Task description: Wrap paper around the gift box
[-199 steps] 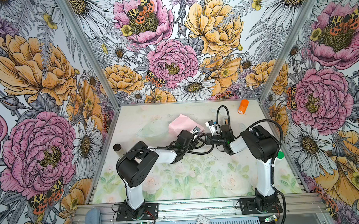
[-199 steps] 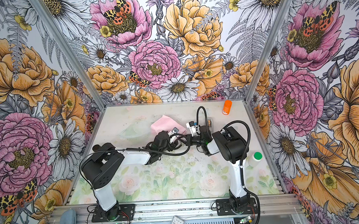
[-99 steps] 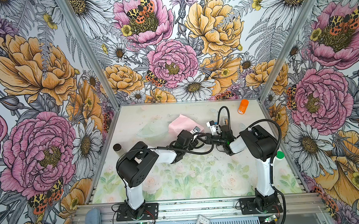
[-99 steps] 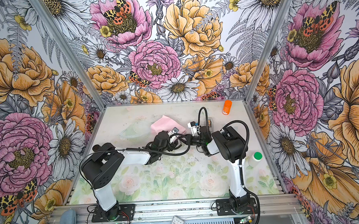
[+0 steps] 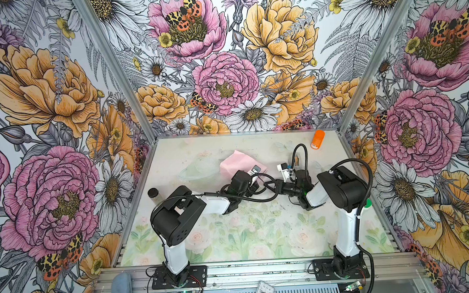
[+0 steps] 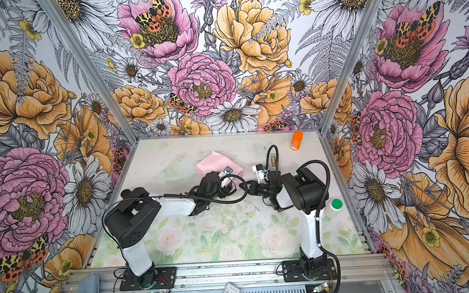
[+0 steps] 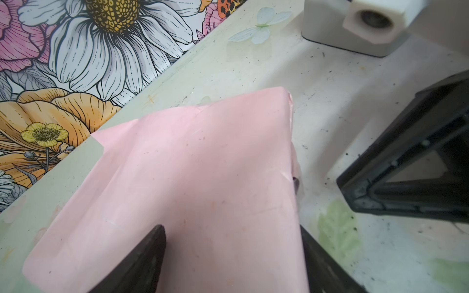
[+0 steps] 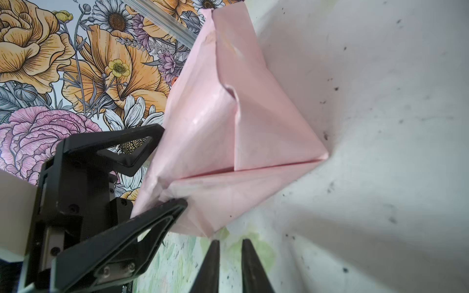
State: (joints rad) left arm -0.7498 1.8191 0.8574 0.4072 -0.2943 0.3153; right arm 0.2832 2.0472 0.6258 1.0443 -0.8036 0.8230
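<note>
I find gift box fully covered by paper (image 7: 198, 182), mid-counter (image 5: 259, 233). Left end effector (image 8: 162, 165) clamps parcel. Right end effector (image 8: 229, 263) nearly closed, empty, beside unsecured end flap. Taping seemingly remains.

1. In both top views, the paper-wrapped gift box (image 5: 235, 163) lies on the table (image 5: 231, 234), just below frame centre.
2. The left gripper (image 5: 252, 179) straddles its lower right edge.
3. The right gripper (image 5: 270, 185) sits just right of it.
4. A tape dispenser (image 5: 283, 169) stands further right.
5. A bottle (image 5: 317, 139) lies in the upper right of the table.
</note>
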